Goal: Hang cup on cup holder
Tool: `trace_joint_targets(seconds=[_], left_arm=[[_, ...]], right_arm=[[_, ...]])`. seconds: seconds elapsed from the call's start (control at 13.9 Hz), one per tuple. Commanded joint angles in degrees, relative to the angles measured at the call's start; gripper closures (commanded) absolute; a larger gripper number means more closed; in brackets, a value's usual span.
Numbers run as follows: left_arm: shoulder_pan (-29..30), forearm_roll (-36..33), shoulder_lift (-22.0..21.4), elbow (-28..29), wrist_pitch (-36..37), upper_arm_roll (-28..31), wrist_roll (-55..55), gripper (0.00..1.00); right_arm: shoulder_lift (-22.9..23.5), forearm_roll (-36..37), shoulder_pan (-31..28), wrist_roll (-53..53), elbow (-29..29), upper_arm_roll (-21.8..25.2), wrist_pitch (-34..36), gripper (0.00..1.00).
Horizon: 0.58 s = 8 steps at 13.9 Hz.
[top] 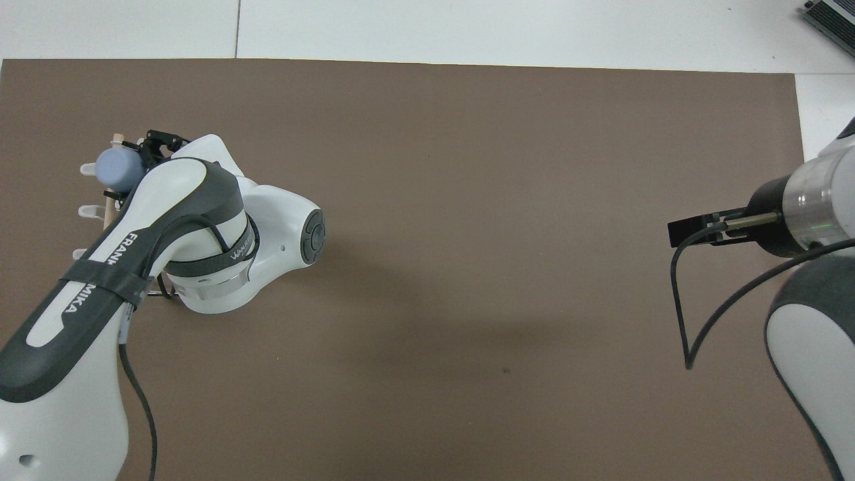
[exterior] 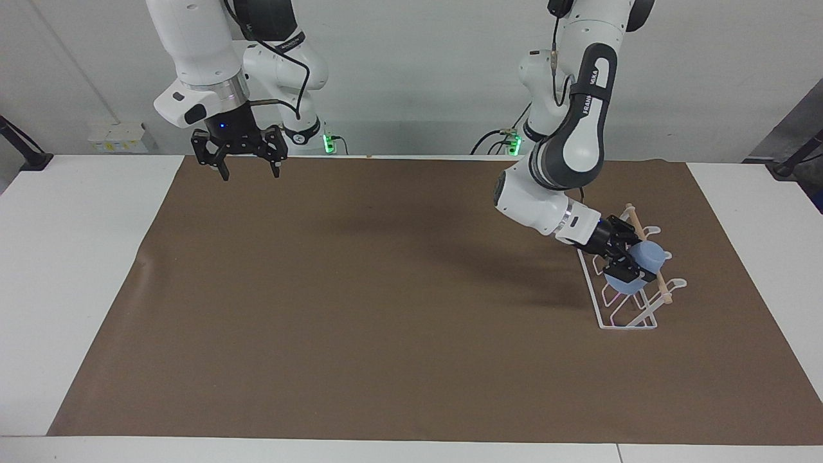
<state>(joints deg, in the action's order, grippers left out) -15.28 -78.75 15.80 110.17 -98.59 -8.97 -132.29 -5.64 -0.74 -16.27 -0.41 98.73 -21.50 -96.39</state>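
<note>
Left hand (exterior: pixel 625 256) gripping cup (exterior: pixel 633 269), tilting it onto cup holder (exterior: pixel 618 307) prong; release remaining. Right hand (exterior: pixel 249 166) waiting at surface's 11 o'clock corner in facing view, fingers spread.

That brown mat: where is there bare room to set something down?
Most of the brown mat is bare, from under the waiting right gripper to the cup holder. It is crowded at the holder, where the left gripper holds the cup.
</note>
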Motion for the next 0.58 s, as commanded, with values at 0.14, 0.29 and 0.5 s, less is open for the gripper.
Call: trace_joint_targets(seconds=[0.14,0.29,0.5], left_arm=[[-1.5,-1.3,-0.2,0.0,1.9,0.5,-0.7,0.11],[-1.7,-1.2,-0.2,-0.1,1.9,0.5,-0.3,0.05],[-1.9,-1.1,-0.7,-0.5,1.0,0.3,4.8,0.06]], right_arm=[[-0.2,-0.1,-1.0,-1.3,-0.1,-0.6,0.9,0.00],[-0.2,-0.1,-1.0,-1.3,-0.1,-0.6,0.8,0.00],[-0.2,-0.1,-1.0,-1.2,-0.1,-0.6,0.8,0.00]])
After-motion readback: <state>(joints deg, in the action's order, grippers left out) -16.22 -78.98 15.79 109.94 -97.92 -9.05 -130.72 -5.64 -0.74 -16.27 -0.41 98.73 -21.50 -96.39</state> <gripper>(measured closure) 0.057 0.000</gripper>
